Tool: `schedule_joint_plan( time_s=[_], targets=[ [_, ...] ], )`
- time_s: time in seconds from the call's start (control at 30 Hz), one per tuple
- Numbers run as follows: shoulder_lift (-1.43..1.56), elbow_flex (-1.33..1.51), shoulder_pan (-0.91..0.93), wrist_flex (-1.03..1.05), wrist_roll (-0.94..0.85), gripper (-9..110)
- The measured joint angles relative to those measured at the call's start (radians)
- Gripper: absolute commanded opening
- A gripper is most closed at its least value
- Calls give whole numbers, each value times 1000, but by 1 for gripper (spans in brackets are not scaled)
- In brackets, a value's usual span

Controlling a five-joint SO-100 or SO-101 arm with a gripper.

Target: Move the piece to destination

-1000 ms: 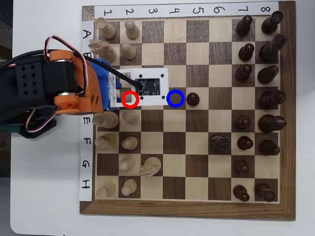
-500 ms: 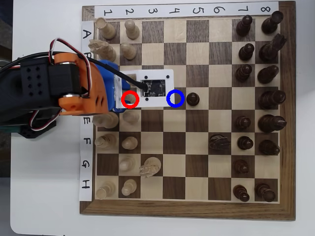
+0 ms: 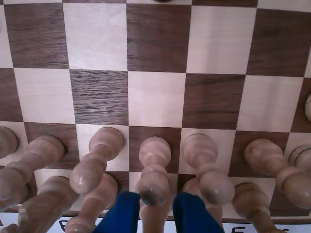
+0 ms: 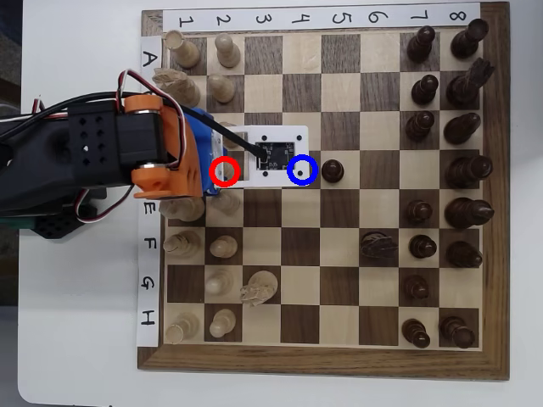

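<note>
In the wrist view, the blue two-fingered hand (image 3: 154, 213) is seen at the bottom edge, its fingers spread to either side of the small pale cream wooden pawn (image 3: 154, 167), whose round head lies between them; whether it is touched cannot be told. Pale pawns are ranged beside it. Farther off, in the overhead view, the dark brown square ringed in blue (image 4: 303, 170) is found two squares beyond, on the wooden chessboard (image 4: 322, 360).

Arm (image 4: 102, 161) hides the red-ringed square's piece (image 3: 154, 167).
</note>
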Motion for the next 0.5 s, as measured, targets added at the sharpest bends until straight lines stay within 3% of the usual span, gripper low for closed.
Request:
schedule_joint_plan(
  time_s=[0.5],
  targets=[
    [-6, 5, 0, 0, 0, 11]
  ],
)
